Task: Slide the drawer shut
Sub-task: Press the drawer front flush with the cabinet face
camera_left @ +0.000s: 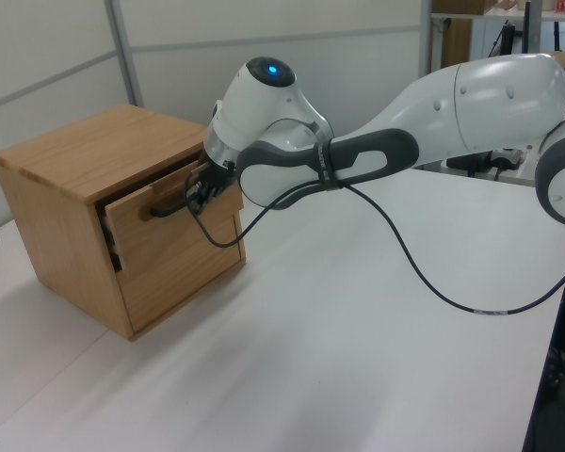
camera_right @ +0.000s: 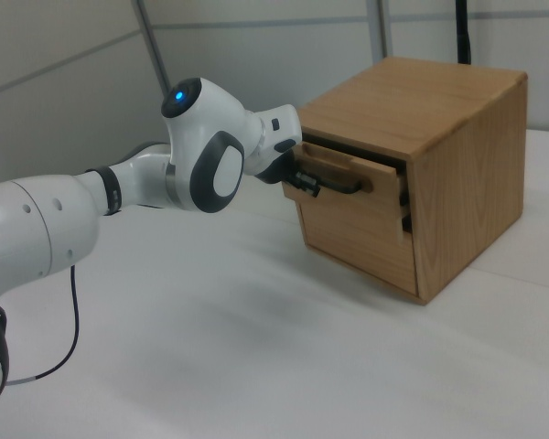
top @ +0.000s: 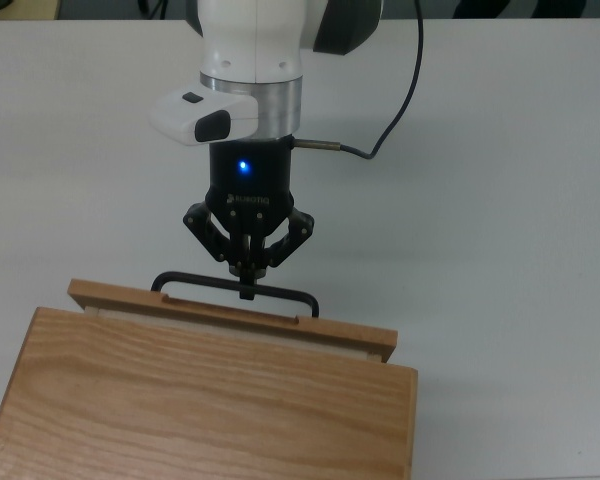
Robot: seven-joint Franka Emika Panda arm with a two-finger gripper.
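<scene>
The drawer [top: 352, 336] is a light wood front panel that sticks out only a little from the wooden cabinet [top: 210, 410]. Its thin black bar handle [top: 195, 281] runs along the panel's far side in the top view. My gripper [top: 248, 284] points down at the middle of the bar, shut on it. In the left view the gripper [camera_left: 200, 194] holds the handle [camera_left: 168, 204] in front of the drawer [camera_left: 137, 224], with a narrow dark gap beside the panel. The right view shows the gripper [camera_right: 304, 178], the handle [camera_right: 343, 187] and the drawer [camera_right: 377, 190] slightly proud of the cabinet [camera_right: 439, 119].
The cabinet stands on a white table [top: 500, 200]. A black cable [top: 400, 100] loops from the wrist across the table. In the left view, equipment [camera_left: 480, 151] sits beyond the table's far right edge.
</scene>
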